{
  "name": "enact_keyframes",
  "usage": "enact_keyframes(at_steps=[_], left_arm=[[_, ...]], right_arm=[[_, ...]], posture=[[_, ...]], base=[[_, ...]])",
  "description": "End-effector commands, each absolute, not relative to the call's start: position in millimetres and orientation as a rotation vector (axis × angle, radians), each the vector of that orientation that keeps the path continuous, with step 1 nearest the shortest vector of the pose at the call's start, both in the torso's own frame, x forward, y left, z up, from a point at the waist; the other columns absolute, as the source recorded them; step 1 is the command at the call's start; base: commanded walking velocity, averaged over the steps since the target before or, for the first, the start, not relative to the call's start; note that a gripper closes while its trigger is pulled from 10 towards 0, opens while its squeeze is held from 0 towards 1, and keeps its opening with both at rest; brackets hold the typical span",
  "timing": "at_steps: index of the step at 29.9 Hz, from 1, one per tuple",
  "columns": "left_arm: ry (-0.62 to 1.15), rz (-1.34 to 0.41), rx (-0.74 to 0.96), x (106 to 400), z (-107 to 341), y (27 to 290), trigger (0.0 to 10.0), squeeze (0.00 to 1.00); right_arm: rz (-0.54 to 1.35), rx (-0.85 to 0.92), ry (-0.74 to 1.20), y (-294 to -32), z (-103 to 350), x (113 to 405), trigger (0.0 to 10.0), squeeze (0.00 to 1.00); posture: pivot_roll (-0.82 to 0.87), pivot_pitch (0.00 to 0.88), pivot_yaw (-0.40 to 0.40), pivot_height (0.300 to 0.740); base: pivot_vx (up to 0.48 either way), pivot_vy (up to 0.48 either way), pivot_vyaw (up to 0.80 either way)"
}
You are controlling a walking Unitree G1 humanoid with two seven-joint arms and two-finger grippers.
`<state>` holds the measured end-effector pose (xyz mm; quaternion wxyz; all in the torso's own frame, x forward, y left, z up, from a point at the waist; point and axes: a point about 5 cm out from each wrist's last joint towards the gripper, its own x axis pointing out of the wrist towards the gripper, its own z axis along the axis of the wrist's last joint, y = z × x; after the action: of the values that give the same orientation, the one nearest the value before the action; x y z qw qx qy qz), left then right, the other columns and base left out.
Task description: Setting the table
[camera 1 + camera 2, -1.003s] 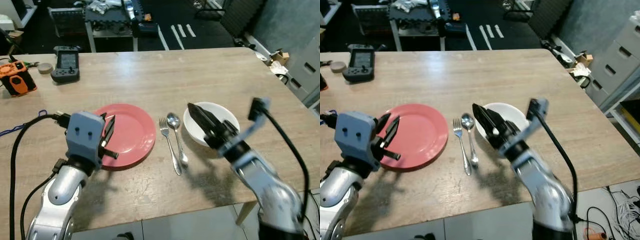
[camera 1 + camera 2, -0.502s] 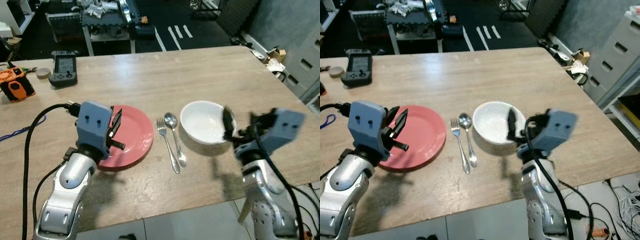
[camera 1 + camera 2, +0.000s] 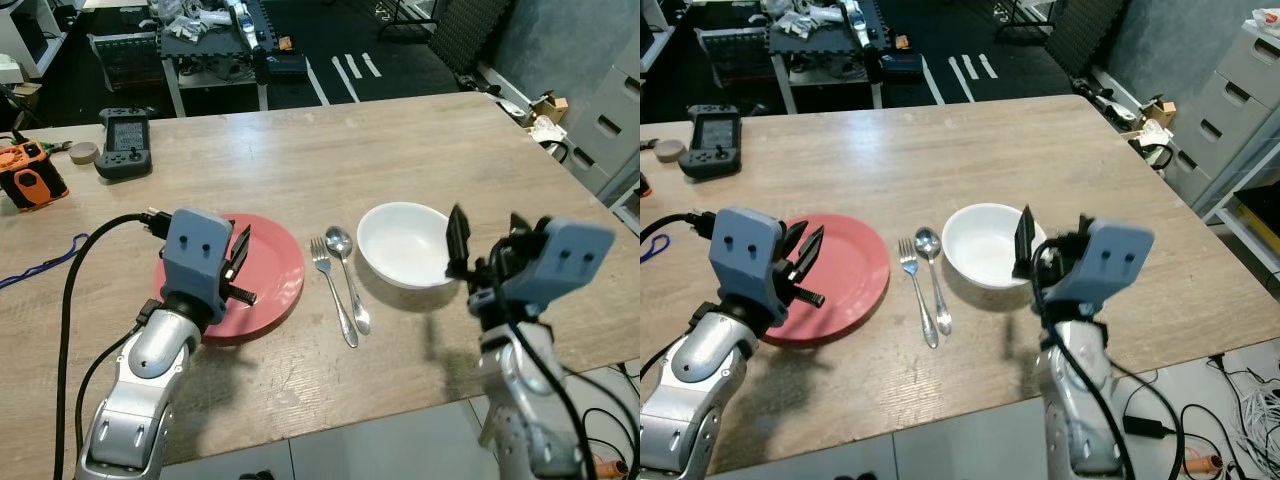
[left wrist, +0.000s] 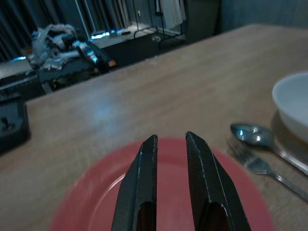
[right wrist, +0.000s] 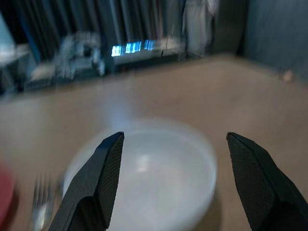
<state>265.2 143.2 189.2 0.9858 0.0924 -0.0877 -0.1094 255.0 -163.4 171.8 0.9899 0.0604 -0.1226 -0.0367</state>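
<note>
Wood-grain tabletop (image 3: 420, 150) is seen from above, with the place setting laid along its near edge. A red plate (image 3: 270, 275) is found at about 8 o'clock from the table's middle; a fork (image 3: 333, 288) and a spoon (image 3: 349, 270) lie side by side just to its right, apart from its rim, their handles pointing toward the near edge. A white bowl (image 3: 405, 243) is set at 3 o'clock of the spoon, just beside it.

The left gripper (image 3: 238, 268) is held over the near-left part of the plate — its two black fingers (image 4: 144, 183) are drawn close with only a narrow gap between them, and nothing is held. The right gripper (image 3: 485, 245) is raised at the bowl's right rim, at 3 o'clock of the bowl, with its fingers (image 5: 98, 185) spread wide on either side of the bowl in the wrist view and nothing gripped.

Toward the far-left corner, at roughly 10 o'clock, a dark handheld controller (image 3: 123, 141), a small round object (image 3: 84, 152) and an orange-and-black device (image 3: 30, 175) are seen, well apart from the setting. A blue cord (image 3: 40, 266) trails along the left edge. Beyond the table a cluttered rack (image 3: 215, 40) stands on a dark floor — grey drawers (image 3: 1235, 90) are seen at the right.
</note>
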Motion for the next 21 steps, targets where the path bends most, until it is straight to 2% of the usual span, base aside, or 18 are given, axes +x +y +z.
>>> enact_keyframes(at_steps=[1, 4, 8, 15, 21], left_arm=[[-0.160, -0.217, 0.191, 264, 183, 143, 10.0, 0.00], [-0.175, -0.186, 0.196, 258, 184, 145, 10.0, 0.00], [-0.235, -0.057, 0.213, 248, 193, 156, 10.0, 0.00], [-0.219, -0.036, 0.205, 251, 188, 157, 10.0, 0.00], [-0.226, -0.039, 0.205, 256, 189, 157, 10.0, 0.00]], right_arm=[[-0.071, 0.107, -0.232, -162, 168, 254, 10.0, 0.00], [-0.047, 0.101, -0.210, -162, 163, 248, 10.0, 0.00], [-0.052, 0.095, -0.261, -167, 175, 262, 10.0, 0.00], [-0.011, 0.092, -0.283, -165, 181, 280, 10.0, 0.00], [-0.012, 0.095, -0.285, -165, 182, 281, 10.0, 0.00]], posture=[[0.00, 0.046, 0.056, 0.740], [-0.01, 0.043, 0.057, 0.740], [0.00, 0.036, 0.032, 0.740], [0.02, 0.031, 0.004, 0.740], [0.02, 0.028, 0.012, 0.740]], base=[[0.000, 0.000, 0.00], [0.000, 0.000, 0.00], [0.000, 0.000, 0.00], [0.000, 0.000, 0.00], [0.000, 0.000, 0.00]])
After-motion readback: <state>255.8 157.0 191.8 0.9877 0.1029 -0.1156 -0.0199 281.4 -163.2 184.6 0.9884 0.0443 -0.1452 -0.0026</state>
